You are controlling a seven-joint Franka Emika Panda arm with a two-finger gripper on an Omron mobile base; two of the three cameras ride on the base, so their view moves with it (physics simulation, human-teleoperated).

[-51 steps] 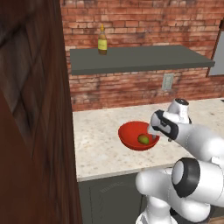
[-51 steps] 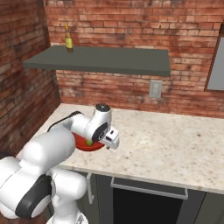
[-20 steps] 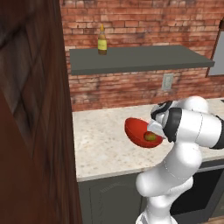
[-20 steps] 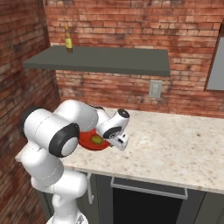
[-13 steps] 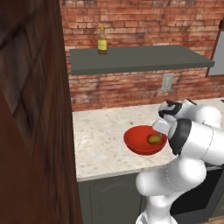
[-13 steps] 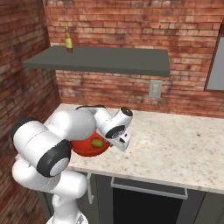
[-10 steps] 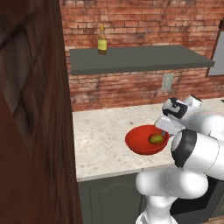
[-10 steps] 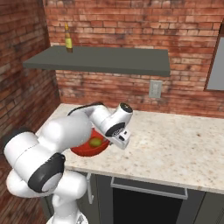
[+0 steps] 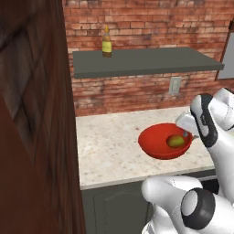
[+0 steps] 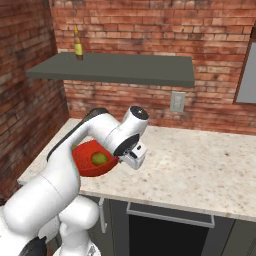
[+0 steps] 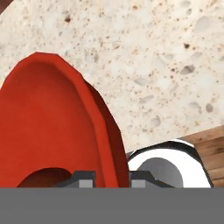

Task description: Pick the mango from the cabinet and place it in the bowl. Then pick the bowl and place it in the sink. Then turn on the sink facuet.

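You are on the second step: the mango (image 9: 175, 140) already lies inside the red bowl (image 9: 157, 144), and the gripper (image 11: 112, 178) is clamped on the bowl's rim, one finger inside the wall and one outside. The bowl sits tilted over the speckled worktop (image 9: 109, 151), near its front edge; whether it has cleared the surface you cannot tell for sure. Your next move, as it looks from here, is to carry the bowl level toward the sink, keeping the tilt small so the fruit does not roll out. The arm is folded tight, elbow high, forearm reaching forward over the worktop, the wrist turned sideways at the bowl's right edge.
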